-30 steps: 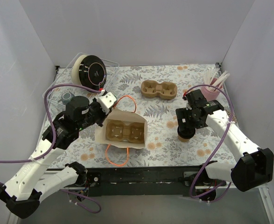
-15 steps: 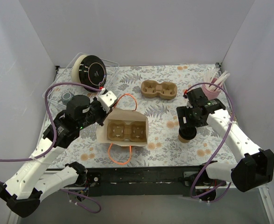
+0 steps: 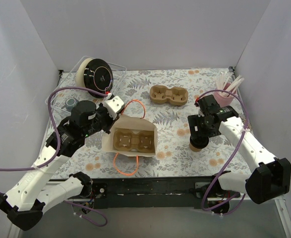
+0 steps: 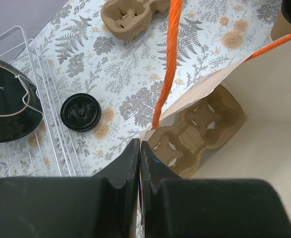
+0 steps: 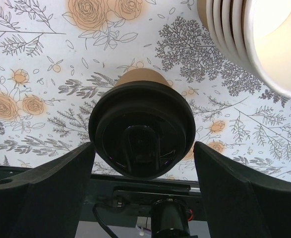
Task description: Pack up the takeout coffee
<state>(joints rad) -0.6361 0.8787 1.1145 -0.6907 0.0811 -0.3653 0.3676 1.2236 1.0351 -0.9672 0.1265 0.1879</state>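
Kraft-brown under a round black lid, the takeout coffee (image 3: pixel 198 145) stood on the floral counter (image 3: pixel 175 161), right of the paper bag (image 3: pixel 107 143) and well apart from it. The right arm (image 3: pixel 244 141) reached over the cup from above. In the right wrist view its jaws sat spread wide on either side of the lid and pressed against the lid's edges, gripping the cup there. The cup's base looked to be on the counter, though the top view did not make that sure.

The left arm (image 3: pixel 61 144) had its jaws pinched shut on the back left corner of the paper bag. The bag stood open with its orange handles (image 3: pixel 125 167) loose. A moulded pulp cup carrier (image 3: pixel 133 140) lay inside the bag, its wells empty. A second carrier (image 3: pixel 168 95) sat on the counter behind the bag. A pink cup of straws (image 3: pixel 225 97) stood near the right wall. A loose black lid (image 4: pixel 81 112) lay at the left beside a white wire rack (image 4: pixel 41 144).
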